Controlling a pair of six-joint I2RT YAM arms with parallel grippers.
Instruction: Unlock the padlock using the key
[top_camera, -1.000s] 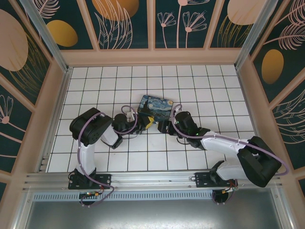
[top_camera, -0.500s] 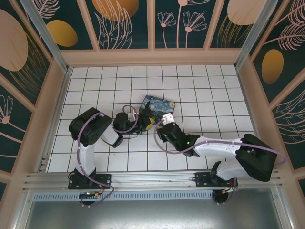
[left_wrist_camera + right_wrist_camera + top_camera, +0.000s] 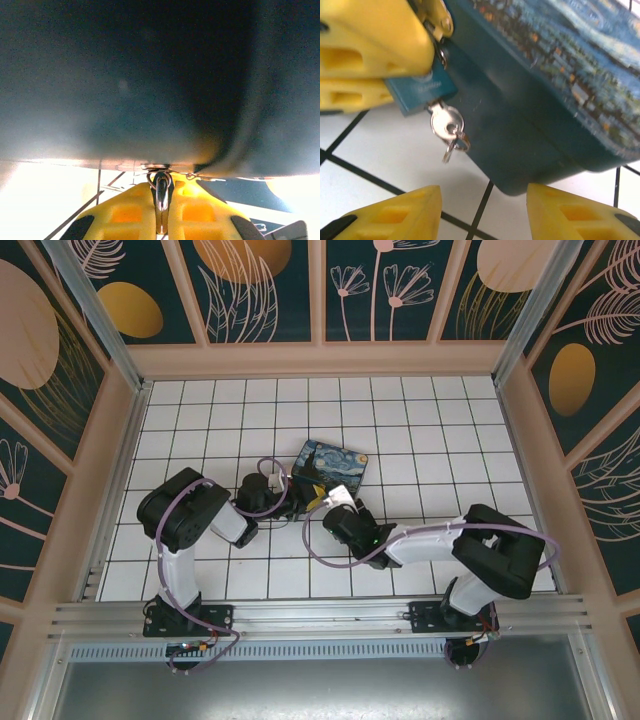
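The padlock (image 3: 417, 92) has a small blue body. It is clamped between the yellow fingers (image 3: 370, 45) of my left gripper (image 3: 306, 502), right against the side of the blue painted tin box (image 3: 560, 85). The silver key (image 3: 446, 122) sticks out of the padlock's underside, with a wire ring dangling from its head. In the left wrist view, my left gripper (image 3: 161, 187) is shut on a metal loop of the lock. My right gripper (image 3: 482, 212) stands open just short of the key, nothing between its fingers.
The tin box (image 3: 330, 462) lies mid-floor on the white tiles (image 3: 440, 440), just beyond both grippers. My right gripper (image 3: 338, 515) is low and close to the left one. Patterned walls enclose the floor on three sides.
My right arm has swung left and folded in toward the padlock, and its jaws have narrowed somewhat. The left arm has kept its hold and place.
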